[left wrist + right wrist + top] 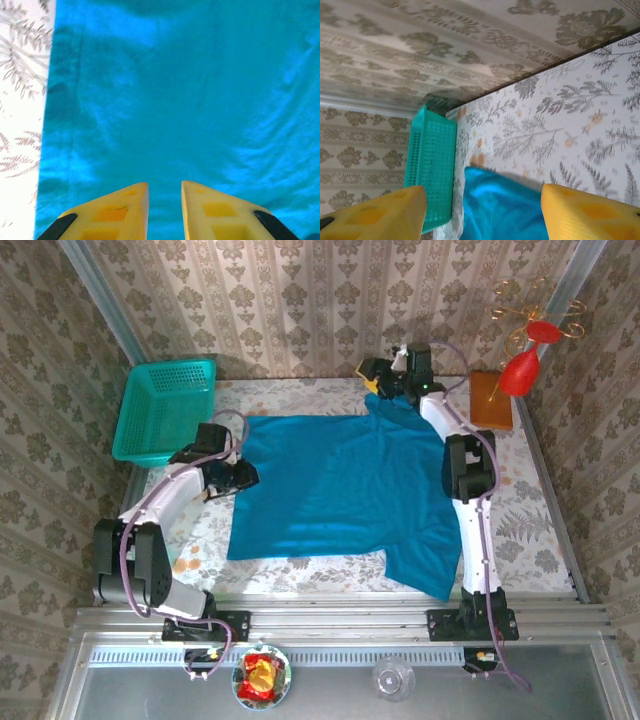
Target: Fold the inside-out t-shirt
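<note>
Blue-teal t-shirt (340,480) is spread out on the bench (540,530). Left fingers (137,197) sit slightly apart over its edge. Right fingers (395,210) gape wide by the far edge, gripping nothing.

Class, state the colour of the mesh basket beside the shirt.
The basket is teal green, clearest from the top external view.

The left arm (165,502) leans out from its base, folds at the elbow and reaches to the right, with the left hand (236,476) held low and pointing inward. Its 2 yellow fingers (120,212) stand a narrow gap apart, gripping nothing. The right arm (465,475) stretches almost straight toward the far side, and the right hand (376,378) is turned left. Its 2 fingers (585,212) are spread wide with nothing between them.
</note>
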